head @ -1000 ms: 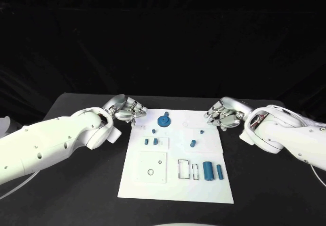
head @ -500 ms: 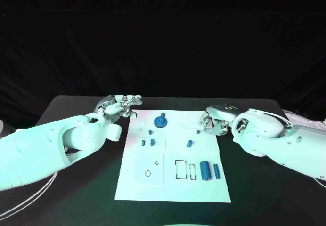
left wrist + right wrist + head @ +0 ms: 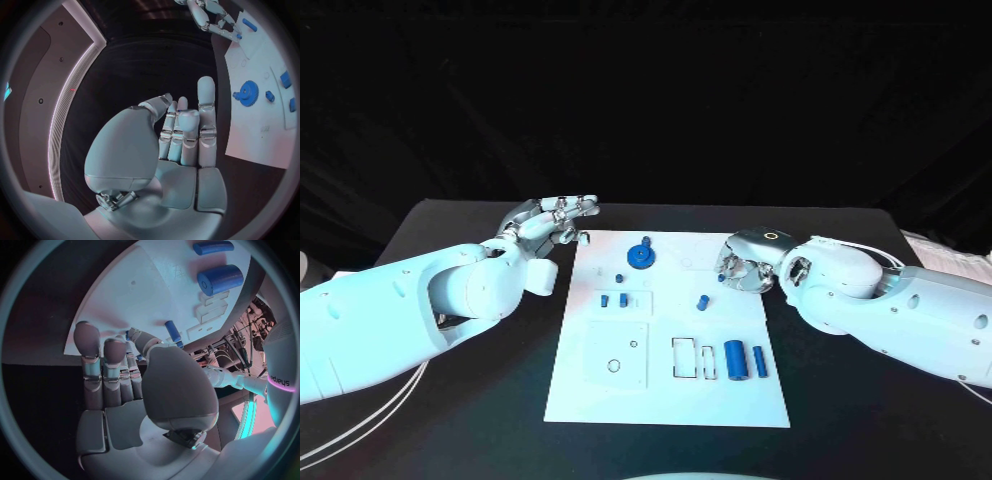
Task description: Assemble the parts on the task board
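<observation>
The white task board point(image 3: 668, 385) lies in the middle of the table. A blue gear point(image 3: 642, 258) sits near its far edge, two small blue pieces point(image 3: 606, 299) lie left of centre, and a short peg point(image 3: 704, 300) lies right of centre. A thick blue cylinder point(image 3: 736, 358) and a slim one point(image 3: 760, 361) lie beside empty rectangular recesses point(image 3: 689, 358). My left hand point(image 3: 560, 215) hovers off the board's far left corner, fingers straight, holding nothing point(image 3: 181, 135). My right hand point(image 3: 744, 265) is over the board's right edge, thumb bent toward the fingers point(image 3: 125, 385) around a tiny blue piece point(image 3: 129, 335); whether it is pinched is unclear.
The black table point(image 3: 459, 225) surrounds the board with open surface on both sides. In the left wrist view the board point(image 3: 262, 125), its gear point(image 3: 248, 91) and my right hand point(image 3: 209, 17) appear. The right wrist view shows the thick cylinder point(image 3: 220, 279) and the peg point(image 3: 172, 332).
My right hand has moved slightly down and sideways over the board's right edge, nearer the small pieces. My left hand has straightened its fingers and drawn slightly back from the board's corner.
</observation>
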